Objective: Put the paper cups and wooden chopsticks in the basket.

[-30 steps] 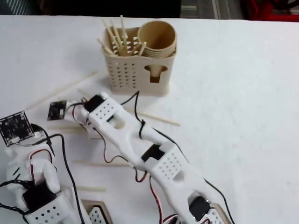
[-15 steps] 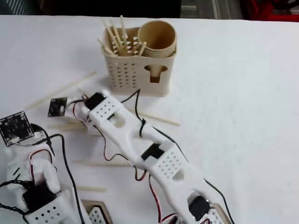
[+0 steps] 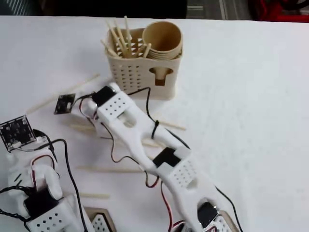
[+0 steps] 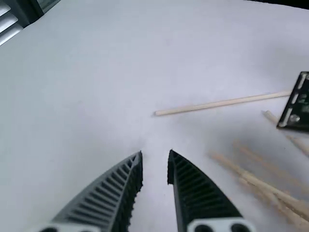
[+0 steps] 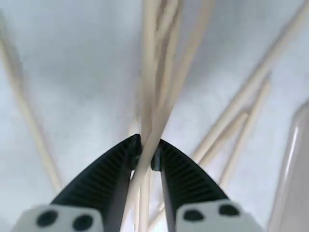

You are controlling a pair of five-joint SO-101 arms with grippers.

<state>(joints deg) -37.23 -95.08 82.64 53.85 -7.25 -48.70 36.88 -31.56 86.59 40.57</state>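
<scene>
Chopstick bundle: a few sticks pinched together in the right gripper, jaws clamped tight on them. Long axis runs out ahead of the claw, roughly in line with the fingers, not across them. Can't tell if the far ends are clear of the table. Loose chopsticks lie flat beneath and beside the bundle.

Basket sits near the right arm, just beyond its wrist, away from the arm bases. It holds stacked paper cups in its right compartment and upright sticks in its left.

Key relation: the right arm is much nearer the basket than the left arm. My read: the bundle must be lifted, then tipped end-down over the left compartment. The bundle could splay or slip on the tilt.

Left gripper: narrow gap, nothing in it, over bare table, well apart from the basket. 1 long chopstick lies crosswise ahead of it. 2 stragglers lie nearer the arm bases.
</scene>
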